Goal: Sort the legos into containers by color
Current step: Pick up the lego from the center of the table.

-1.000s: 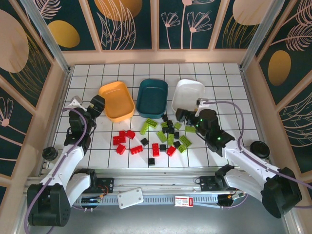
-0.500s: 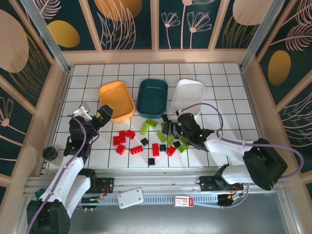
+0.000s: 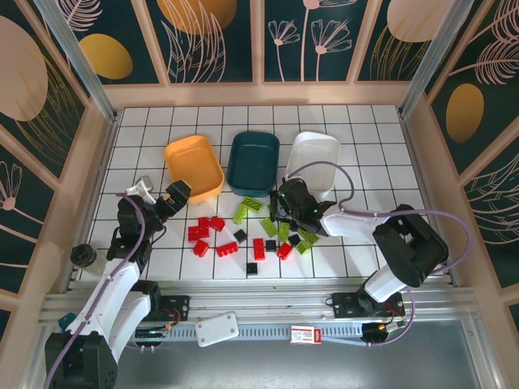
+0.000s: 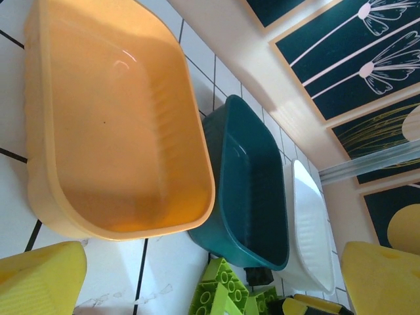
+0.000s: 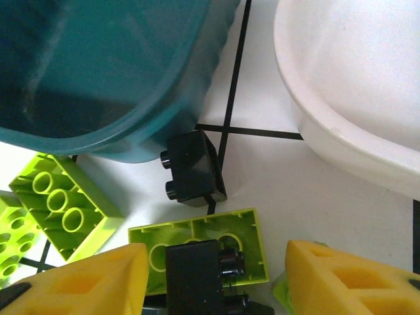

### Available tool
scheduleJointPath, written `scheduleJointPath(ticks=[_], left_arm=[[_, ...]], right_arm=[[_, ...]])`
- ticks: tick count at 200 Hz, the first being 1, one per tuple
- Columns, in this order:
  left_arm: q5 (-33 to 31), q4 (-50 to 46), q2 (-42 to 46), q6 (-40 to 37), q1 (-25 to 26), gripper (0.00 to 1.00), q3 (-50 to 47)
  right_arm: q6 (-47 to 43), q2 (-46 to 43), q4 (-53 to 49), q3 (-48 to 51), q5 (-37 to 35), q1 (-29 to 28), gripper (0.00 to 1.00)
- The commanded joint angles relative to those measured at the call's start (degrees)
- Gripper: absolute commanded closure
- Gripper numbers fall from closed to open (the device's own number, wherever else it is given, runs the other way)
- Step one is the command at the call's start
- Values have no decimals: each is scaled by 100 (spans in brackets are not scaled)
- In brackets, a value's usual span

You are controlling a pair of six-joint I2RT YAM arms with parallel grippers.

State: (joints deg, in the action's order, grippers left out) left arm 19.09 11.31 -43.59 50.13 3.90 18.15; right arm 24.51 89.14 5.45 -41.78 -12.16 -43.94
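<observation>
3 trays stand in a row toward the far side of the table [image 3: 365, 138]: orange tray [image 3: 195, 166] on the left, teal tray [image 3: 254, 162] in the middle, white tray [image 3: 314, 156] on the right. The legos lie loose on the tiles just in front of them, with the reds [image 3: 207, 231] to the left and the greens [image 3: 251, 207] and blacks [image 3: 241, 236] mixed in front of the teal and white trays.

The right gripper [image 3: 280, 212] is low over the mixed heap, near the gap between the teal and white trays. In its wrist view the 2 yellow fingers [image 5: 85, 279] stand apart with a black lego [image 5: 197, 269] between them and a gap on each side (straddled, not gripped). That brick rests on a flat green lego [image 5: 249, 252]. A 2nd black lego [image 5: 193, 167] sits just beside the teal tray's wall.

The left gripper [image 3: 182, 192] hangs just beside the orange tray's near left corner, on the far side of the reds. Its fingers are spread wide, released, and its wrist view looks across all 3 trays.
</observation>
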Motion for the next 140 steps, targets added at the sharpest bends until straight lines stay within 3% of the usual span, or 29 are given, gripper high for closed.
scheduleJointPath(ticks=[1,89,120,140], left_arm=[[94,-120,-9,-131,14,1,107],[-61,-248,44,-116,14,1,250],[-96,-227,112,9,15,1,250],[-146,-238,157,57,19,1,258]], right_arm=[[18,193,-144,-197,-147,-9,45],[-41,-371,-7,35,74,-51,77],[-66,-1256,-184,69,-46,-17,78],[-182,-1513,-320,-51,11,439,79]])
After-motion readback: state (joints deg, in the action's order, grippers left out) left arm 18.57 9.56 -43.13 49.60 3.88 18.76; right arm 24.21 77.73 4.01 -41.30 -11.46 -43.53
